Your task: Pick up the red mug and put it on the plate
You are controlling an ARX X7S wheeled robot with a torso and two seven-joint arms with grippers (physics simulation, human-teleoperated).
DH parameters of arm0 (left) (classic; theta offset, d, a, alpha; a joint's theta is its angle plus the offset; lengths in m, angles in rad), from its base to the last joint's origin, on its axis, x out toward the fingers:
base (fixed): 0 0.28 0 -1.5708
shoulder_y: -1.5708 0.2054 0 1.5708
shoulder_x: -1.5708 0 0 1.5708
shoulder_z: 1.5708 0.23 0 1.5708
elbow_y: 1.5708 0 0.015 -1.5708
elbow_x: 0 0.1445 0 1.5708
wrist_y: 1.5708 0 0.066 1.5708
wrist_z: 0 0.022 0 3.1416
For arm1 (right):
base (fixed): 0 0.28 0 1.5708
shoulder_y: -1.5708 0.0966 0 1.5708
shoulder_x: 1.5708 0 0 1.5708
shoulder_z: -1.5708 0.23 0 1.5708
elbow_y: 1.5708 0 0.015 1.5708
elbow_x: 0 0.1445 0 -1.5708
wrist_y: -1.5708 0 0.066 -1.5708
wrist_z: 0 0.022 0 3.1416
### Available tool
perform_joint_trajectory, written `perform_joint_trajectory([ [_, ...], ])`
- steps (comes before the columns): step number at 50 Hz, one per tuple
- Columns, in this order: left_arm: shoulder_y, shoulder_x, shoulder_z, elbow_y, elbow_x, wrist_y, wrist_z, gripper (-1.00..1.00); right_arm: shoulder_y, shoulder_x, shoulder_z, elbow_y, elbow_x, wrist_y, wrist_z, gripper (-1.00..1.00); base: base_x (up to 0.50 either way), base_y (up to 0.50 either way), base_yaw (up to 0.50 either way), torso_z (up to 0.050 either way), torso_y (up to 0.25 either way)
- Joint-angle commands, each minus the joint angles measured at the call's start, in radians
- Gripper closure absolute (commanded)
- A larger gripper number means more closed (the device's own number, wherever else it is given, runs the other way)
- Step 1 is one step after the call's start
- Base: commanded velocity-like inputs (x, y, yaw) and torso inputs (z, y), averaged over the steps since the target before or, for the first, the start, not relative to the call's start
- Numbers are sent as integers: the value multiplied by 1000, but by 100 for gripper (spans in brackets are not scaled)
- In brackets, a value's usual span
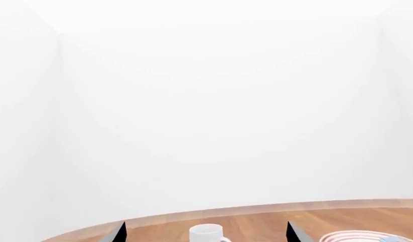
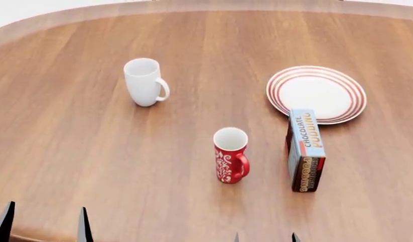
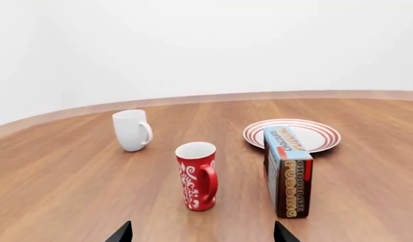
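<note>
Red mug (image 2: 230,155): we see it standing upright on the wooden table (image 2: 72,126), near the middle of the head view, white inside, handle turned toward the robot's right and a little toward the camera. Nothing touches it.
Plate (image 2: 317,94): we find it flat on the table, farther from the robot and to the right of the red mug, well apart from it. Nothing lies on it.
Pudding box (image 2: 306,150): a chocolate pudding carton stands on a long edge just right of the red mug, with a gap between them. Its far end meets or overlaps the plate's near rim; we cannot tell whether they touch.
White mug (image 2: 144,81): upright, far left of the red mug, handle to the right.
Left gripper (image 2: 43,224): we note two dark fingertips at the bottom left of the head view, spread apart with nothing between them. Its wrist view looks mostly at white wall, catching only the white mug's top and the plate's edge.
Right gripper (image 3: 202,233): tips spread wide at the lower edge of its wrist view, nothing held, the red mug ahead between them and well clear.
</note>
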Motion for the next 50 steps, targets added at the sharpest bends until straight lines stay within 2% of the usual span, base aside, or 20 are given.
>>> perform_joint_trajectory([
  [1,-1,-5,8,0,-5,-1,-4,-100,2,4,-5,3,6,-4,4,-100,129,0,0,0,0],
  [50,-5,-21,33,4,-12,-8,-28,-100,5,20,-25,7,24,-19,22,-100,171,0,0,0,0],
])
